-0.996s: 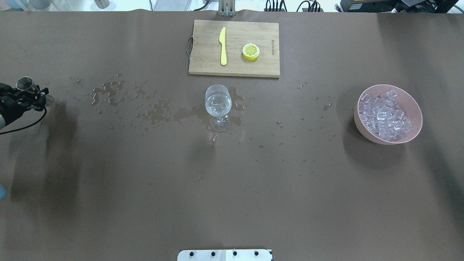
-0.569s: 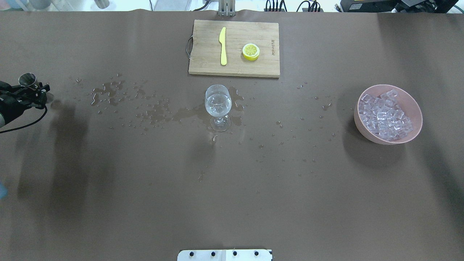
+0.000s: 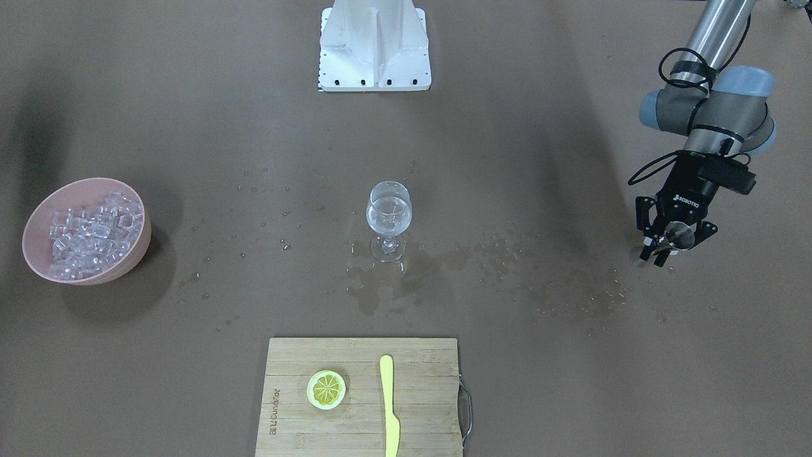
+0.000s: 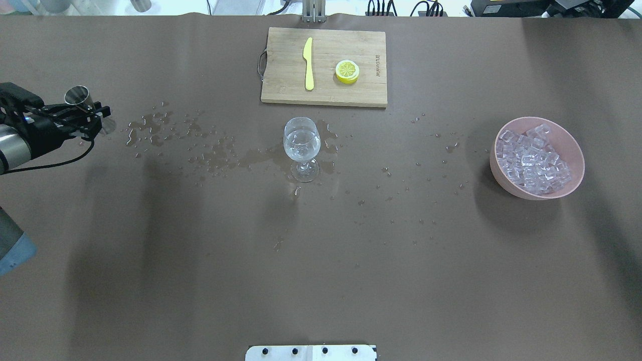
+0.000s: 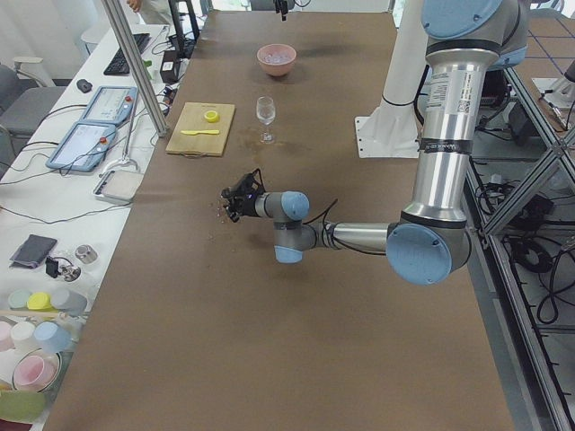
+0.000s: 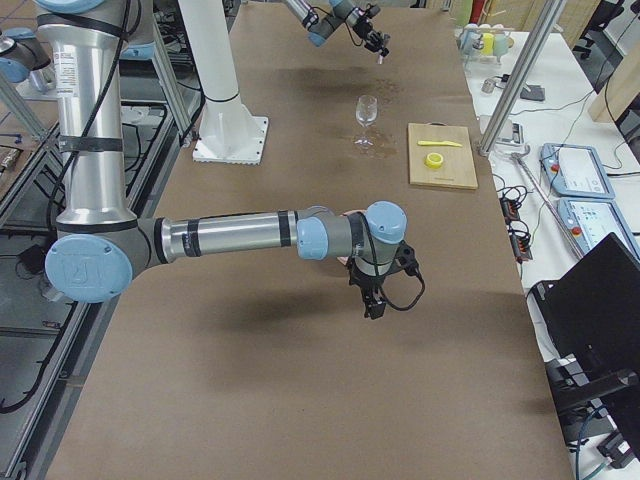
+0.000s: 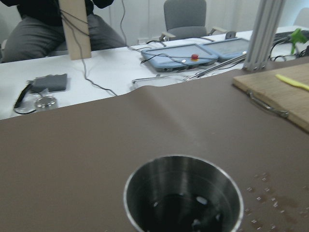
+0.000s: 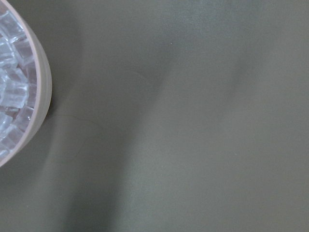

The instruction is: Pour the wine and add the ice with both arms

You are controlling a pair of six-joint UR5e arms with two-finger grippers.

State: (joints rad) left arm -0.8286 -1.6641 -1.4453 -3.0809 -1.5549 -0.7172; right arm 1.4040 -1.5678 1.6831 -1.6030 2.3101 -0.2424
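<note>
My left gripper (image 4: 93, 120) is at the table's far left, shut on a small steel cup (image 4: 77, 95) held about upright. It also shows in the front view (image 3: 671, 244). The left wrist view looks into the cup (image 7: 182, 198); its inside is dark with a few droplets. A stemmed wine glass (image 4: 301, 145) stands at the table's middle with clear wine in it. A pink bowl (image 4: 577, 150) of ice cubes (image 4: 534, 160) sits at the right. My right gripper (image 6: 373, 298) shows in the exterior left and right views, and is wide open.
A wooden cutting board (image 4: 281, 75) at the back centre carries a yellow knife (image 4: 308, 62) and a lemon slice (image 4: 347, 71). Spilled drops and puddles (image 4: 160, 128) spread between the left gripper and the glass. The right wrist view shows the bowl's rim (image 8: 41, 96).
My left gripper has moved to the right with the steel cup, towards the wine glass. The glass and bowl have not moved.
</note>
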